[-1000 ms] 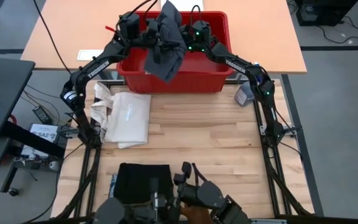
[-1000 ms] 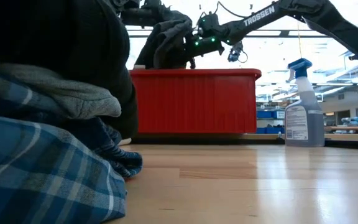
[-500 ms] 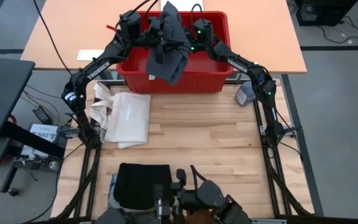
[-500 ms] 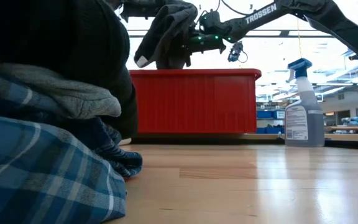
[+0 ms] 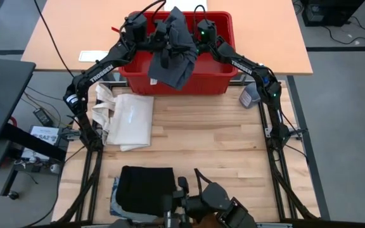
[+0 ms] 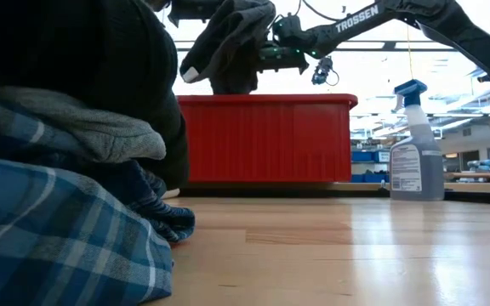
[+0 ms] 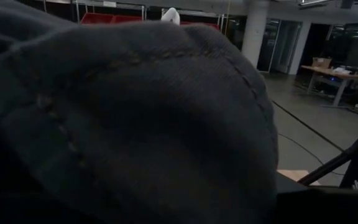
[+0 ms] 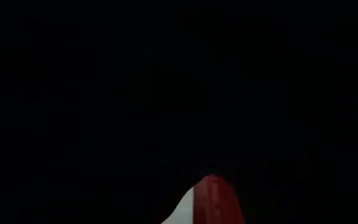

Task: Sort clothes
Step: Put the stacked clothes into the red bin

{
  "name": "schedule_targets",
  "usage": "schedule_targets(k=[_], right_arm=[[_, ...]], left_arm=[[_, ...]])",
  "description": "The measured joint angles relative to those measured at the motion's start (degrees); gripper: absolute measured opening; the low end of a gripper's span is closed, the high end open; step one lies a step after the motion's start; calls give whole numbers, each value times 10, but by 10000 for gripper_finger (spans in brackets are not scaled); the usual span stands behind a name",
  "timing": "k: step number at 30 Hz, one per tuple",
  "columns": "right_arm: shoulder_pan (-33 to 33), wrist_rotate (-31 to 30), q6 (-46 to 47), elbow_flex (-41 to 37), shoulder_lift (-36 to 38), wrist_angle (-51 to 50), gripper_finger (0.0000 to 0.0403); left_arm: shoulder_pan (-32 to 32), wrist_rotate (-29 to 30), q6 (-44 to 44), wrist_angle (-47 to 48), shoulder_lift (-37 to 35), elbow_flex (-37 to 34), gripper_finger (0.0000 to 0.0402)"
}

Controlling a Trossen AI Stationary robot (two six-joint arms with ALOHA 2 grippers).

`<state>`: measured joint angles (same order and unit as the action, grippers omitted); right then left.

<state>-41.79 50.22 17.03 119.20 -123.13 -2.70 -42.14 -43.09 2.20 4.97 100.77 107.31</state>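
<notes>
A large dark grey cloth (image 5: 173,54) hangs over the red bin (image 5: 224,73) at the table's far edge, between my two arms. It also shows in the low view (image 6: 228,42) and fills the left wrist view (image 7: 135,124). My left gripper (image 5: 159,35) and my right gripper (image 5: 194,43) are both up at the cloth's top, and the cloth covers the right one's fingers. A pile of black fabric (image 5: 146,187) lies at the near edge on a blue-and-white plaid cloth (image 6: 49,229) and a grey garment (image 6: 83,127). My left gripper holds the dark grey cloth near its top left part (image 5: 163,39). The fingers lie in view across the cloth. The cloth hangs slack below. My right gripper holds the cloth's top right part (image 5: 187,44), hidden under the fabric. The cloth's lower end (image 6: 232,85) hangs about level with the bin's rim.
A white tote bag (image 5: 128,120) lies flat on the table's left side. A spray bottle (image 5: 250,96) stands at the right, beside the bin. Bare wood lies in the table's middle and right. An orange table stands beyond the bin.
Both grippers have moved a little with the dark grey cloth. The cloth still hangs over the red bin, and its hanging left lobe now sits above the rim in the low view.
</notes>
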Motion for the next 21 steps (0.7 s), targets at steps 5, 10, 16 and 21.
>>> schedule_targets(k=[5, 10, 16, 21], right_arm=[[-3, 33, 21, -1, 7, -20, 171], [0, 20, -25, -2, 41, -86, 171], [21, 28, -85, -2, 72, -211, 171], [65, 19, -94, -2, 80, -196, 171]], left_arm=[[3, -1, 8, -1, 0, 0, 105], [14, -5, 23, -3, -2, 2, 105], [55, 47, -45, 179, -5, 89, 105], [86, 93, -98, 377, -6, 187, 105]])
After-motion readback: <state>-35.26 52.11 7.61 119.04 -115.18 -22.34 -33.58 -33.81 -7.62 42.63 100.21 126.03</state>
